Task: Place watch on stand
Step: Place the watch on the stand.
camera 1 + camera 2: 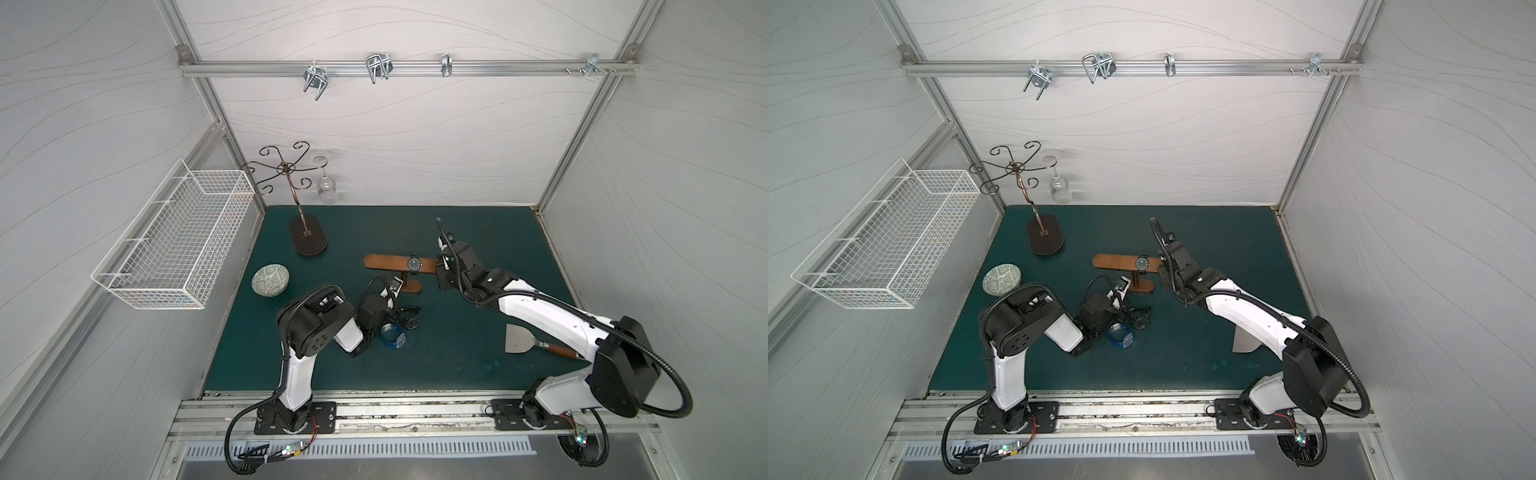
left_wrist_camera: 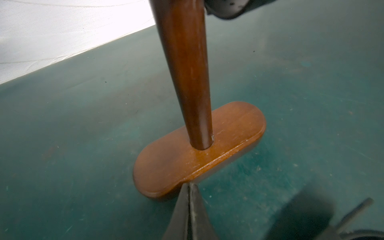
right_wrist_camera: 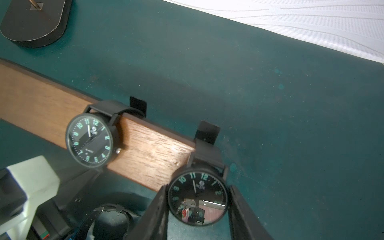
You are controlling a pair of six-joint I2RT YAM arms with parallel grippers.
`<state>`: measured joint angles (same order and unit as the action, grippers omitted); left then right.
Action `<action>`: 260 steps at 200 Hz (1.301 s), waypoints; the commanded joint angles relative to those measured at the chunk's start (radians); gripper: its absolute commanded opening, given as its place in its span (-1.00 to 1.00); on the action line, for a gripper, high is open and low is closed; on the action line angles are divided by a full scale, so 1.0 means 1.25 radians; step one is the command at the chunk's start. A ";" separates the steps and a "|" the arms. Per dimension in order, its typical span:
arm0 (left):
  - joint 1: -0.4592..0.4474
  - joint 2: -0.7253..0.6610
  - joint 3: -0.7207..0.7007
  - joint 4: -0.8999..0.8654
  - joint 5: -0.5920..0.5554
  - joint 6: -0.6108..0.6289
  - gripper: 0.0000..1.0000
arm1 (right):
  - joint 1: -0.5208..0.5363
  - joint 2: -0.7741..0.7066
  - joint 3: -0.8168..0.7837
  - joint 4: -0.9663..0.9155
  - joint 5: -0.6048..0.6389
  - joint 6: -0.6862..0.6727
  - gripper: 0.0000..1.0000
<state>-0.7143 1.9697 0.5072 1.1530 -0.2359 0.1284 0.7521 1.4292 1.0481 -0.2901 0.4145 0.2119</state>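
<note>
Watch in right gripper, strap partly hidden beneath its face.

Stand brown wood; held watch black, green numerals; mat teal.

Bowl, rack, wineglass, perhaps scraper

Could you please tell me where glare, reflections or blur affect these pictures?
Left wrist view: the wall is blown out white, and the shut left gripper is blurred up close. Right wrist view: the glass of the watch in the right gripper mirrors the room. In both top views: even light, wide-angle bending.
</note>
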 commanded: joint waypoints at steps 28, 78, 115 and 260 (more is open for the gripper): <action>-0.002 -0.009 -0.007 0.019 -0.005 0.009 -0.85 | 0.013 0.020 0.030 0.012 0.008 0.005 -0.41; -0.002 -0.012 -0.008 0.019 -0.004 0.010 -0.85 | 0.022 0.036 0.045 0.011 0.009 0.005 -0.42; -0.002 -0.012 -0.011 0.021 -0.007 0.010 -0.85 | 0.027 0.048 0.058 0.010 0.012 0.004 -0.42; -0.002 -0.013 -0.010 0.025 -0.009 0.012 -0.85 | 0.044 0.086 0.086 0.007 0.013 0.004 -0.42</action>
<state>-0.7143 1.9640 0.4973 1.1557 -0.2363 0.1307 0.7952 1.5230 1.1313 -0.2852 0.4286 0.2127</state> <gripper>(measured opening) 0.073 0.441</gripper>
